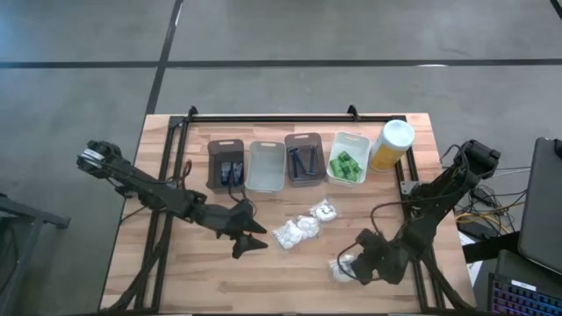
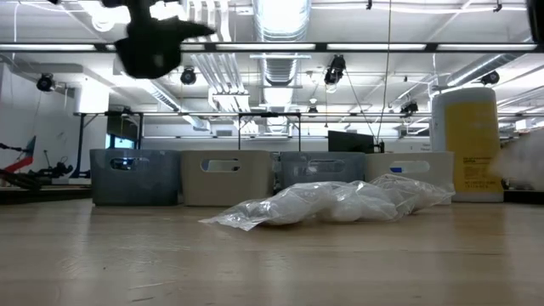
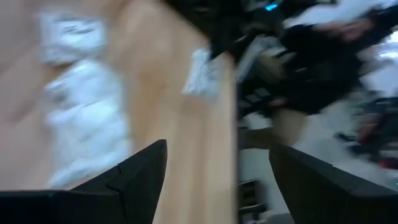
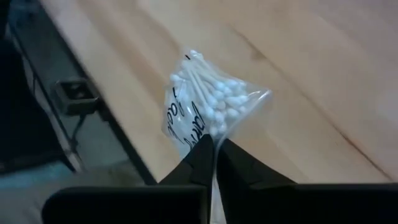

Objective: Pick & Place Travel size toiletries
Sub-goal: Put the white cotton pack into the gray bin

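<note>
The right tool (image 4: 213, 152) pinches the edge of a clear sachet (image 4: 211, 102) full of white cotton swabs, its fingers pressed together on the plastic, near the front right corner of the wooden surface (image 1: 176, 281). In the high view that sachet (image 1: 344, 266) sits just beside the right tool (image 1: 362, 263), close to the surface's front edge.

The left tool (image 1: 250, 239) hovers above the surface with its fingers spread and nothing between them, just beside a cluster of white sachets (image 1: 295, 231). Another sachet (image 1: 326, 211) lies a little farther back, toward the bins.

Along the back stand four bins in a row: a dark bin (image 1: 212, 149) with navy packets (image 1: 231, 171), a pale bin (image 1: 266, 185), a dark bin (image 1: 302, 138) with blue razors (image 1: 305, 161), and a white bin (image 1: 349, 137) with green bottles (image 1: 346, 165). A tall yellow bottle (image 1: 392, 145) stands just right of the white bin

In the low view the crinkly sachets (image 2: 331, 204) lie in front of the bin row
</note>
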`<action>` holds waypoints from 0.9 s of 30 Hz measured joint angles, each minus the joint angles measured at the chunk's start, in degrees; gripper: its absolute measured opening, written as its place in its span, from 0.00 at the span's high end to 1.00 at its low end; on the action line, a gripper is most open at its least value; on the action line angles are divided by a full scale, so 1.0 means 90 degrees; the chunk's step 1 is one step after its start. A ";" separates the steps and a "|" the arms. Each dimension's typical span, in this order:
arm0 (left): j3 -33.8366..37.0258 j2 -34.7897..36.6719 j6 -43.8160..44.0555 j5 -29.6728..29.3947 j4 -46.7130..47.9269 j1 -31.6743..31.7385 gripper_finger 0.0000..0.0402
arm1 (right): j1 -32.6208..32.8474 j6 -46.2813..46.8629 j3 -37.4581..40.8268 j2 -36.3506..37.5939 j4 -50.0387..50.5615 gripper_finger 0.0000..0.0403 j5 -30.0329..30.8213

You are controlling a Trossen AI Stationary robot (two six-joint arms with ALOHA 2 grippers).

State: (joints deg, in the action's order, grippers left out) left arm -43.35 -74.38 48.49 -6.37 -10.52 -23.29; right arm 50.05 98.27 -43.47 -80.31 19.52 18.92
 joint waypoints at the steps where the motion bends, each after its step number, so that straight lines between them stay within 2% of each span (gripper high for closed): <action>1: 0.0000 -0.0032 0.0002 0.0263 -0.0249 0.0130 0.29 | -0.0109 -0.0345 -0.0137 0.0000 0.0070 0.98 -0.0088; 6: -0.0024 -0.0406 0.0000 0.1521 -0.1410 0.0795 0.29 | -0.0793 -0.2337 -0.1028 -0.0060 0.0811 0.98 -0.0633; 11: -0.0401 -0.0888 -0.0013 0.2282 -0.1520 0.1212 0.29 | -0.1427 -0.4011 -0.2005 -0.0163 0.1631 0.98 -0.0826; 18: -0.1289 -0.1641 -0.0341 0.2500 -0.1726 0.1339 0.29 | -0.2010 -0.5249 -0.3005 -0.0398 0.2184 0.98 -0.0882; 27: -0.2408 -0.2551 -0.0841 0.2626 -0.1266 0.1375 0.29 | -0.2153 -0.5757 -0.3703 -0.0862 0.2509 0.98 -0.1106</action>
State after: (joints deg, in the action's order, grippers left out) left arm -65.03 -97.33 40.92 17.26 -21.91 -10.92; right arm 30.68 46.46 -76.80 -88.07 42.10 8.97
